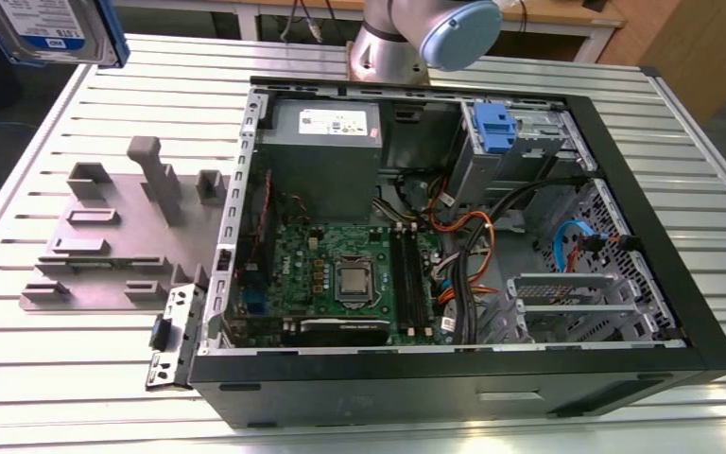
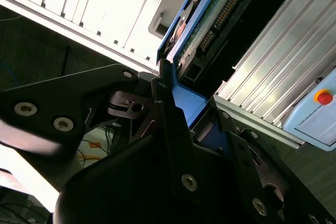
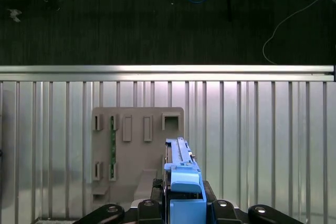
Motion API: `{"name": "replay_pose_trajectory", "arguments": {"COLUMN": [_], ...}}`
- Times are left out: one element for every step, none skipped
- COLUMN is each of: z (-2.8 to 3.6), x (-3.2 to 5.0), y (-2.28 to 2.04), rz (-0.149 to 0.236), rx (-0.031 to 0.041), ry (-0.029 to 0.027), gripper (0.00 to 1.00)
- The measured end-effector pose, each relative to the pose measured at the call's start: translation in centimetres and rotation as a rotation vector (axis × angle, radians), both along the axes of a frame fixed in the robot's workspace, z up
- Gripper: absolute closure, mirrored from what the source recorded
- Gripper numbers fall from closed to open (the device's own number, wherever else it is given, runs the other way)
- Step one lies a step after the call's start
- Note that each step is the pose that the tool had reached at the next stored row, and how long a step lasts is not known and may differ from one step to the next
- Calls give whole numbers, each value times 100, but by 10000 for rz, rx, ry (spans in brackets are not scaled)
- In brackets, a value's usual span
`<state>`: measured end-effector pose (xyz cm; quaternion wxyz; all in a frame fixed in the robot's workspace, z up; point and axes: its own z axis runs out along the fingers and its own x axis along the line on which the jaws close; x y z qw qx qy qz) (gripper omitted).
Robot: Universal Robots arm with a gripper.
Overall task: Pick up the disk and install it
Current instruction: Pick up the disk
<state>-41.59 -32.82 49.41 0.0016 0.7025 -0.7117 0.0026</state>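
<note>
The gripper is clamped on the disk above the table; the open case holds a motherboard.

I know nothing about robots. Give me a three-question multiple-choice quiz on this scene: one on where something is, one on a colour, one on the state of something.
1. Where is the disk?
A) inside the computer case
B) lying on the grey plate
C) held up in the air

2. What colour is the frame around the disk?
A) blue
B) red
C) yellow

3. The gripper is:
A) wide open
B) shut on the disk
C) shut on nothing

Answers:
1 C: the disk hangs at the exterior view's upper left, resting on nothing.
2 A: the frame shows bright blue in both wrist views.
3 B: the fingers press against the frame from both sides.
</note>
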Motion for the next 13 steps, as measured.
{"name": "replay_pose_trajectory", "arguments": {"z": [0,0,0,0,0,0,0,0,0,0,0,0,1], "x": [6,11,17,23,29,33,38,42,42,42,42,43,43], "y": [0,0,0,0,0,0,0,0,0,0,0,0,0], "rz": [0,0,0,0,0,-1,-1,-1,-1,-1,0,0,0], "rx": [0,0,0,0,0,0,0,0,0,0,1,1,1], "ry": [0,0,0,0,0,0,0,1,0,0,0,-1,0], "gripper": [64,64,64,64,64,64,64,64,64,64,64,64,64]}}
